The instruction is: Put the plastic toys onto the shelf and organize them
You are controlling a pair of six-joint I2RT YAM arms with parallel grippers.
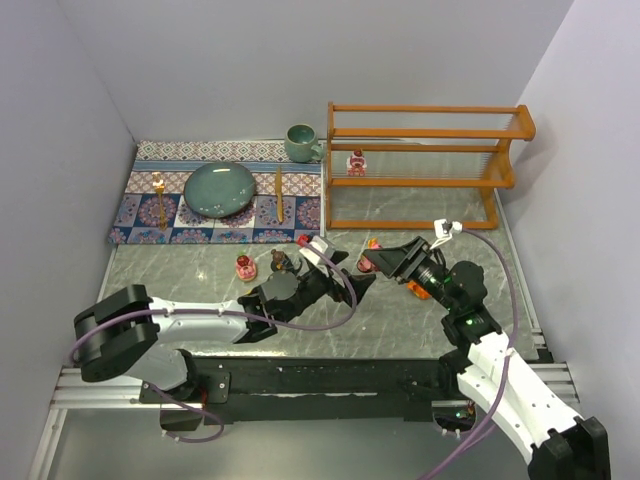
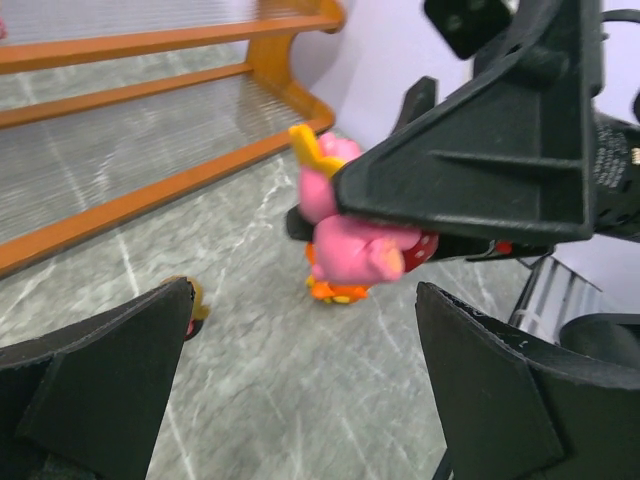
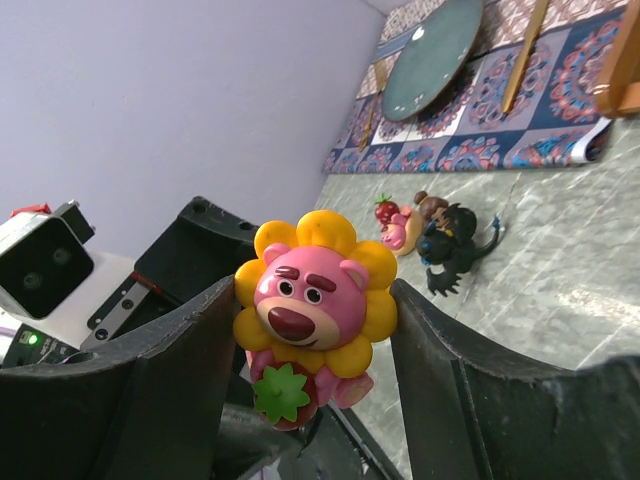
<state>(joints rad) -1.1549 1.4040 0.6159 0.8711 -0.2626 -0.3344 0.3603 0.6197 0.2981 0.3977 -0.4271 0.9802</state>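
Right gripper [image 1: 388, 262] clamps the pink flower-collared bear [image 3: 305, 300]. Left gripper [image 1: 343, 268], at its 9 o'clock, stands wide open.

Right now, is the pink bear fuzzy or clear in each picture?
Left wrist view: the pink bear looks soft, like the black jaws holding it. Right wrist view: its face is crisp, the small toys behind softer. Top view: even light, bear tiny.

This is a robotics lab booth. Plain pale walls [image 1: 80, 120] box in a marble-look table [image 1: 400, 330], with two robot arms [image 1: 190, 322] bolted to a metal rail [image 1: 320, 378] at its near edge. A patterned mat [image 1: 225, 222] and plate [image 1: 219, 189] lie on it.
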